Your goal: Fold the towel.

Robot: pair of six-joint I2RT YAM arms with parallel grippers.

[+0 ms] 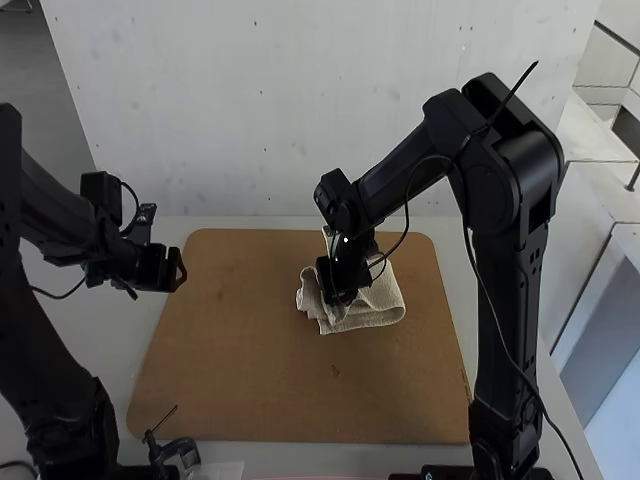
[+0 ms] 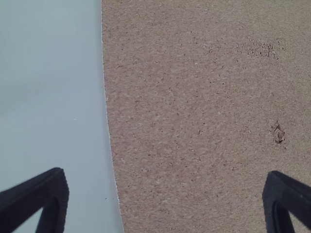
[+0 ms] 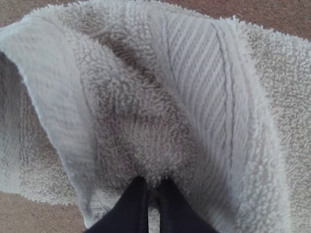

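Towel directly beneath and around the right gripper, on the brown board. Lies bunched, partly doubled over. Crumpled edges poke out just to the gripper's left in the high view; a broader, flatter part with a rounded fold spreads to its right. Another bit shows just beyond it, on the side away from the arms' bases.

Right wrist view: right gripper closed on a bunched bit of towel, black fingertips drawn nearly together. Raised folds run close by on either side of the tips. One fold bears a ribbed woven band; the surrounding cloth is looped terry, pale grey to beige. Board surface shows past the towel's edges, away from the tips.

Left gripper well to the left of the towel and apart from it, by the board's left edge. Left wrist view: black fingers spread wide, bare gap between them. Straight board edge runs through that gap, pale table to one side, board to the other. Small dark mark on the board, ahead of one finger.

High view also: black tool with thin rod nearer the arms' bases than the left gripper, at the board's near edge.
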